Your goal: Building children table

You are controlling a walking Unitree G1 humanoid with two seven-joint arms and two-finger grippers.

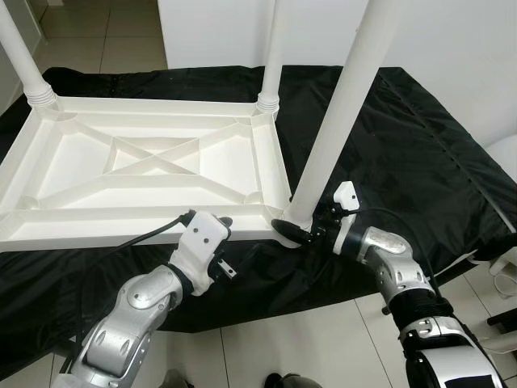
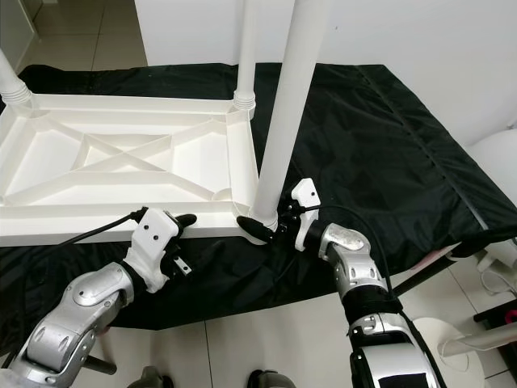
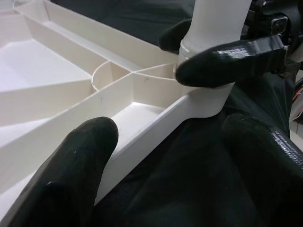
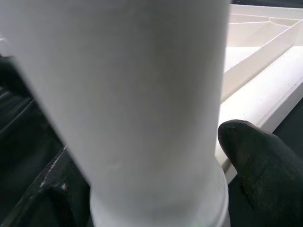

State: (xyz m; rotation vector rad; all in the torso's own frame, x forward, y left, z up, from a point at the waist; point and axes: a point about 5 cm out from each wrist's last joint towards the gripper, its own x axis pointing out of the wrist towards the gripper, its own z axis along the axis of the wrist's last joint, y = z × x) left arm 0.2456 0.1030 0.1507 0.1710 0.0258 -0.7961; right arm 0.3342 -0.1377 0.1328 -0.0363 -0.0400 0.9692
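I am looking down at the white plastic table top (image 1: pixel 153 162), which is lying upside down on a black cloth (image 1: pixel 404 145) with its ribbed underside facing up. Two table legs are already standing in the far corners, the far left leg (image 1: pixel 20 56) and the far right leg (image 1: pixel 273 56). A third leg (image 1: pixel 339 121) is standing, tilted slightly, in the near right corner socket. My right gripper (image 1: pixel 292 232) is reaching in from the right and pinching the base of that leg, just above the socket: in the left wrist view I am seeing one black finger (image 3: pixel 227 61) lying across the front of the leg's lower end and the other behind it, and in the right wrist view the leg (image 4: pixel 137 104) is sitting between the two fingertips (image 4: pixel 260 156). My left gripper (image 1: pixel 212 217) is hovering at the near long edge of the table top, to the left of that corner, with its fingers spread apart, one fingertip (image 3: pixel 71 165) hanging over the rim and the other over the cloth outside it, gripping nothing. Beyond the cloth, pale floor tiles (image 1: pixel 105 32) and a white wall (image 1: pixel 452 48) are showing.
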